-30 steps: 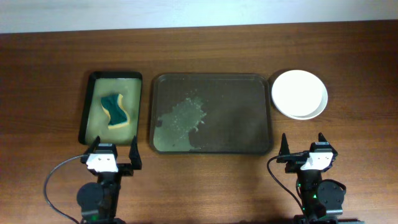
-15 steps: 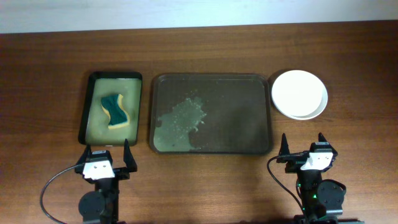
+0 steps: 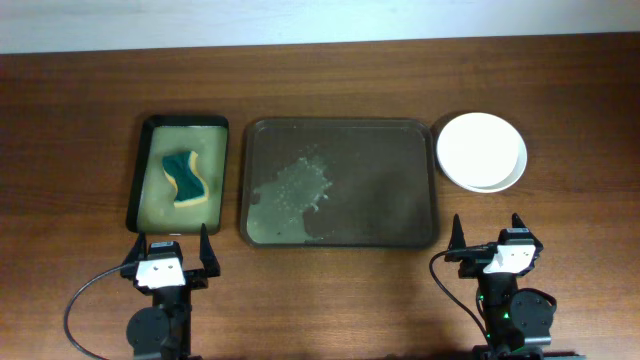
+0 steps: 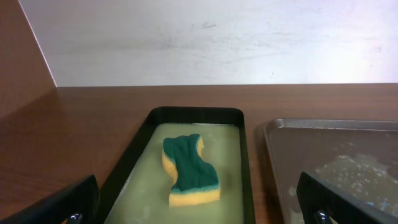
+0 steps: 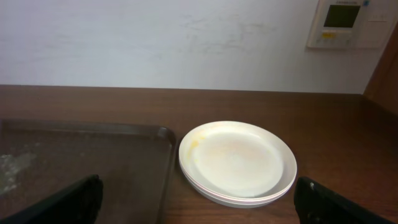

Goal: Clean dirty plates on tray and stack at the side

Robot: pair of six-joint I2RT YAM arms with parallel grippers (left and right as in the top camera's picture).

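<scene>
Two hands sit at the bottom of the overhead frame, the left hand (image 3: pixel 170 248) and the right hand (image 3: pixel 487 232), each released with fingers spread wide and nothing between them, both apart from the things on the bench (image 3: pixel 330 300). From above, the plates (image 3: pixel 481 150) read as one white disc at the right of the frame, just beside the tray's right rim and off it. The right wrist view shows them as a stack with separate rims at the near edge, though I cannot tell how many, and a faint yellowish smear at the upper left of the top plate. The tray (image 3: pixel 390 190) lies in the centre and bears only a pale sudsy patch (image 3: pixel 292 188) on its left half. Left of it, past a strip of bare wood, is a small black tray (image 3: pixel 186 119) of yellow-green liquid with a sponge (image 3: pixel 184 176) in it. The left wrist view shows the sponge wavy-edged, green side up over yellow. Only the right wrist view shows a wall panel (image 5: pixel 348 22) with a small screen at the upper right; its lettering is too small to read.
</scene>
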